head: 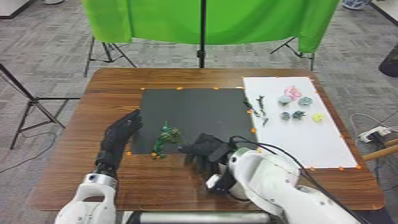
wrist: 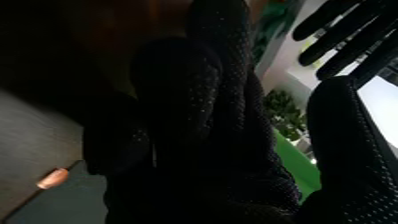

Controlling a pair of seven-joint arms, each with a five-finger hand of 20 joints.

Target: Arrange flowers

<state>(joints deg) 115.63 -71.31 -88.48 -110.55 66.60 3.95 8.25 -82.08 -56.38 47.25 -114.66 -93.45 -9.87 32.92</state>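
- The brown wooden surface [head: 58, 185] lies before the robot, reckoning twelve o'clock as straight ahead in the head view; beyond it, toward twelve, hangs a green cloth [head: 160, 22] with a black stand [head: 202, 52] in front
- The left hand [head: 127, 123] is at the nine o'clock edge of the dark mat [head: 200, 110], pointing toward one; its fingers are straight and apart
- The green sprig [head: 166, 139] is on the mat's seven o'clock part, at four o'clock from the left hand; it reaches down to the near edge
- The right hand [head: 209, 146] is at the mat's near edge, toward five, just beside the sprig; it is nearly closed; whether on anything, I cannot tell
- The white sheet [head: 306, 145] lies at three o'clock from the mat; dark stems [head: 261, 103] lie along its ten o'clock side; next come grey-green rosettes [head: 284, 100], two by two, then a pink flower [head: 292, 92] toward twelve, and a yellow flower [head: 317, 117] toward two
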